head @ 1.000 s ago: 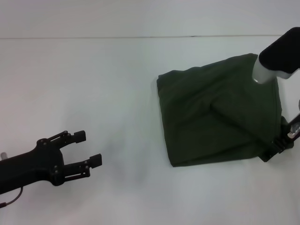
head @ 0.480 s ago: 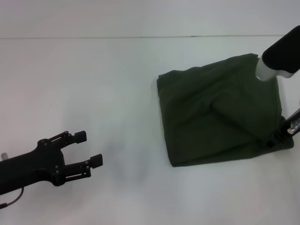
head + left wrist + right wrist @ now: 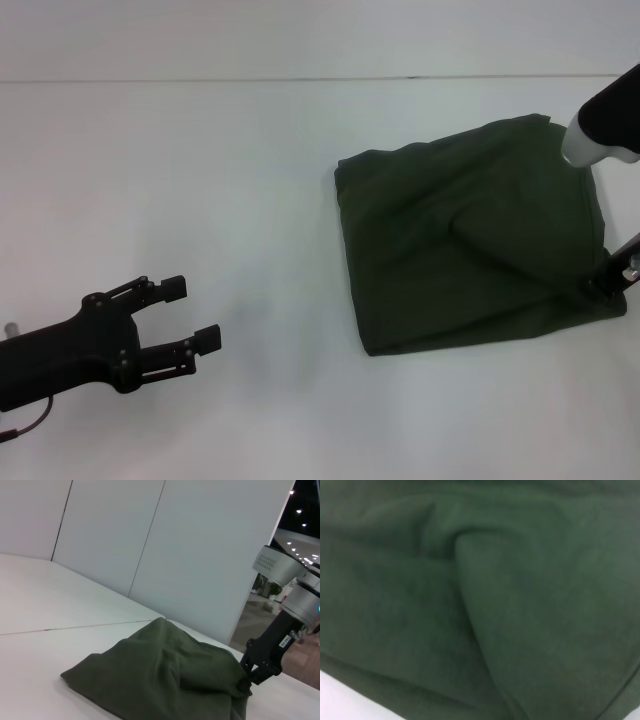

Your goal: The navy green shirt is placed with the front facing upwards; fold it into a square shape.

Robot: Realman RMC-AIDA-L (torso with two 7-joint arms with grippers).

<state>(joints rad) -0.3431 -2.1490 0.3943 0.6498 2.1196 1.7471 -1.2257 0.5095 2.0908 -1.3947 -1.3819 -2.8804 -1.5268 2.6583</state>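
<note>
The navy green shirt [image 3: 465, 250] lies folded into a rough square on the right of the white table [image 3: 200, 180]. Its lettering and neck label are hidden. My right gripper [image 3: 608, 283] is at the shirt's near right corner, right at the cloth's edge. The left wrist view shows the shirt [image 3: 160, 670] as a low mound with the right gripper [image 3: 248, 680] at its far corner. The right wrist view is filled by dark green cloth [image 3: 480, 600] with a long crease. My left gripper [image 3: 192, 313] is open and empty at the near left, far from the shirt.
The table's far edge [image 3: 300, 79] meets a pale wall. Bare white tabletop lies between the left gripper and the shirt. The right arm's white and black forearm [image 3: 605, 125] hangs over the shirt's far right corner.
My right gripper has slid rightward and a little farther away along the shirt's near right corner, uncovering more of that corner. The left arm has barely moved.
</note>
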